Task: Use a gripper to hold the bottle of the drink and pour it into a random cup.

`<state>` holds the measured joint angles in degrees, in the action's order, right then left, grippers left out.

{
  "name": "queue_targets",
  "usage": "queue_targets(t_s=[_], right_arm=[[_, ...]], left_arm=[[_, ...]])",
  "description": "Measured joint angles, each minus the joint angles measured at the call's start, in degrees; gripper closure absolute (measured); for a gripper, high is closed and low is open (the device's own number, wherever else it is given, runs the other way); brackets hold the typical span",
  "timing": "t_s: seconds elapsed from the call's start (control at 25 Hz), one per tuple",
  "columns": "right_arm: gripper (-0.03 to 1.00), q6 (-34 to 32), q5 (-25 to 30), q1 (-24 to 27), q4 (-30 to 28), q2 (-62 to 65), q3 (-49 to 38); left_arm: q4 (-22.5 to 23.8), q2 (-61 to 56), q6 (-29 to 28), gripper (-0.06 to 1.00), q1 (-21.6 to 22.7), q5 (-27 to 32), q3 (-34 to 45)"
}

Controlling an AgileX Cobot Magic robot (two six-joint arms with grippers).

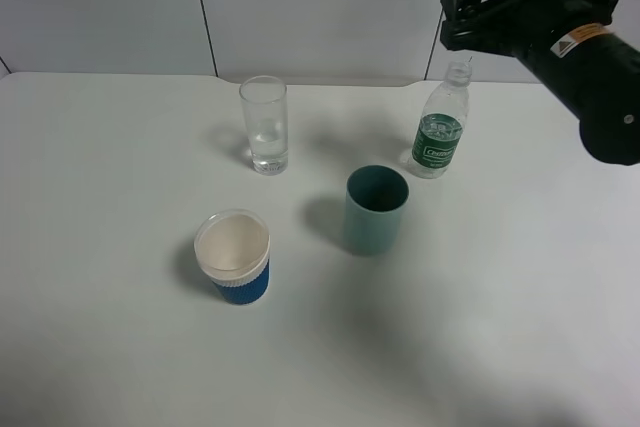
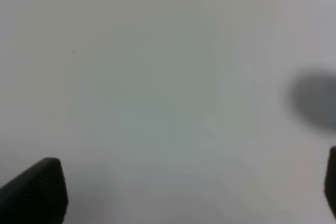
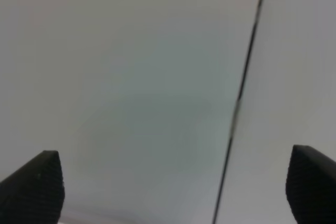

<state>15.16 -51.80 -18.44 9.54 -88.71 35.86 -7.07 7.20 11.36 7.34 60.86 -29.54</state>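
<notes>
The bottle of the drink (image 1: 438, 137), clear with a green label and no cap that I can see, stands upright at the back right of the white table (image 1: 120, 197). The cup (image 1: 265, 125), a tall clear glass, stands upright at the back middle, well left of the bottle. My right gripper (image 1: 470, 17) hangs in the air just above and behind the bottle's neck, not touching it. In the right wrist view the right gripper (image 3: 173, 182) is open, facing the tiled wall with nothing between its fingers. The left gripper (image 2: 184, 187) is open over bare table.
A teal opaque cup (image 1: 376, 209) stands in front of the bottle, slightly left of it. A blue ribbed cup with a white rim (image 1: 233, 256) sits nearer the front, left of centre. A white tiled wall (image 1: 320, 7) backs the table.
</notes>
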Motion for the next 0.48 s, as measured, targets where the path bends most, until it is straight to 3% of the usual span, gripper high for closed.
queue_targets(t_s=[0.48], right_arm=[[0.13,10.3,13.1,1.2,4.0,20.8,0.0]], left_arm=[[0.0,0.0,0.0,-0.05,0.0,0.0,0.0]])
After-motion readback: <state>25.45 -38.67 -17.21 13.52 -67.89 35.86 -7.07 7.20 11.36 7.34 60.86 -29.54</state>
